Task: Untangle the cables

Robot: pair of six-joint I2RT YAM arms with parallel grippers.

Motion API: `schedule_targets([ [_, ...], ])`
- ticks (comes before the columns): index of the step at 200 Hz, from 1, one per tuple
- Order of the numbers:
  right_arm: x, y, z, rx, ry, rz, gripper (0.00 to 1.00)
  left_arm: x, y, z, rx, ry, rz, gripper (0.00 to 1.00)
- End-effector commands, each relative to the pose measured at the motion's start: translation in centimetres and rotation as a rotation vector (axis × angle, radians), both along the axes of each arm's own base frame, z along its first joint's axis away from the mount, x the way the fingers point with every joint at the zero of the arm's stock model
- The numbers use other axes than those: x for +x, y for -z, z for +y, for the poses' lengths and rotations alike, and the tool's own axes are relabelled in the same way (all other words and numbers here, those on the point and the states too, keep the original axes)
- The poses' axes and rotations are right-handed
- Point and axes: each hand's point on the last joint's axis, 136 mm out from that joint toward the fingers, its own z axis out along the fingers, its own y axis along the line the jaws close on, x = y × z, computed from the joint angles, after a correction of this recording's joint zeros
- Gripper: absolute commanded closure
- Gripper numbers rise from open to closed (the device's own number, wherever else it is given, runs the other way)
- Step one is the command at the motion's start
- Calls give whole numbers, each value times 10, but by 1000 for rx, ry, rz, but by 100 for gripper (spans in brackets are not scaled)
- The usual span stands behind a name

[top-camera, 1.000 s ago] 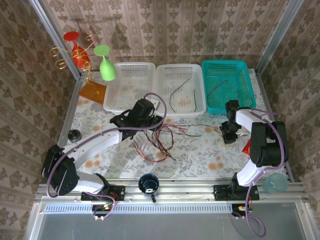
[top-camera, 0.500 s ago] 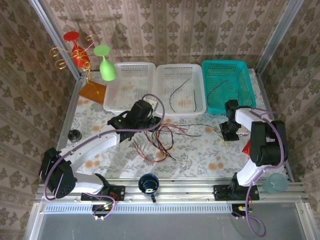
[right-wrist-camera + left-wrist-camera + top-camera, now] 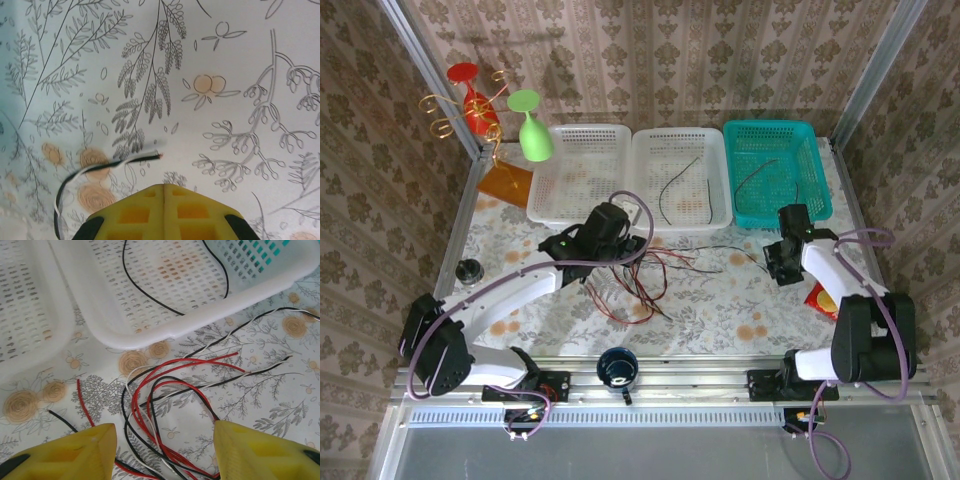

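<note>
A tangle of red, black and white cables [image 3: 165, 390] lies on the patterned tablecloth, in the top view near the table's middle [image 3: 640, 285]. My left gripper [image 3: 164, 452] hovers open over it, one yellow finger on each side of the loops [image 3: 623, 248]. A twisted black-and-white cable [image 3: 250, 372] runs from the tangle to the right. Its bare end [image 3: 150, 157] lies just beyond the tips of my right gripper [image 3: 164, 187], which is shut [image 3: 782, 264] with nothing visible between its fingers. One black cable [image 3: 675, 185] lies in the middle white basket, and a dark one [image 3: 755, 175] in the teal basket.
Two white baskets [image 3: 575, 200] [image 3: 720, 215] and a teal basket [image 3: 820, 200] line the back of the table. A dark mug [image 3: 617, 366] stands at the near edge, a red packet [image 3: 823, 298] by the right arm, and glasses with a wire stand [image 3: 495, 115] at the far left.
My right gripper has closed and shifted slightly right, and that arm's elbow has swung outward and toward the near edge. The left gripper stays open over the tangle, hardly moved.
</note>
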Motion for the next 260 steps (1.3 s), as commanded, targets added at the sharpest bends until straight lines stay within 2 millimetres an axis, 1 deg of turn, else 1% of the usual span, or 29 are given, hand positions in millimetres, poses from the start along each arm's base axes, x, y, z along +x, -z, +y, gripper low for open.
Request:
schedule_targets([
  [1,0,1,-5,-39,-52,6,82,-3,4,-14,-10,34,10,46],
  [10,5,3,0,-7,-51,2,73,-4,5,-17,-8,41,12,46],
  [15,7,4,3,13,-48,-6,70,-4,5,-18,-7,44,13,46],
  [27,21,3,12,76,-39,-58,62,-5,6,-20,-4,48,14,46],
  [30,21,10,15,91,-38,-38,60,-5,5,-21,-5,49,14,46],
  [33,29,9,17,103,-40,-64,57,-6,6,-21,-2,52,16,45],
  [37,33,9,19,117,-41,-69,55,-5,5,-21,-2,50,14,46],
  [47,40,8,22,136,-38,-68,51,-5,4,-21,0,48,12,45],
  [64,49,9,26,163,-29,-66,48,-6,5,-20,3,45,11,45],
  [92,56,16,33,213,11,-56,48,-6,7,-18,9,41,12,45],
  [112,58,23,29,200,45,-32,47,-5,8,-18,11,38,15,45],
  [144,49,39,22,198,129,51,47,-6,10,-19,14,41,22,45],
  [183,42,55,20,235,256,129,46,-6,12,-17,19,33,28,45],
  [220,35,69,21,298,409,192,49,-6,12,-16,21,23,33,45],
  [226,28,72,22,310,441,229,50,-6,12,-16,23,22,33,45],
  [244,30,76,25,356,492,255,54,-5,12,-16,25,21,33,45],
  [260,29,76,25,356,504,299,56,-6,12,-15,30,20,35,45],
])
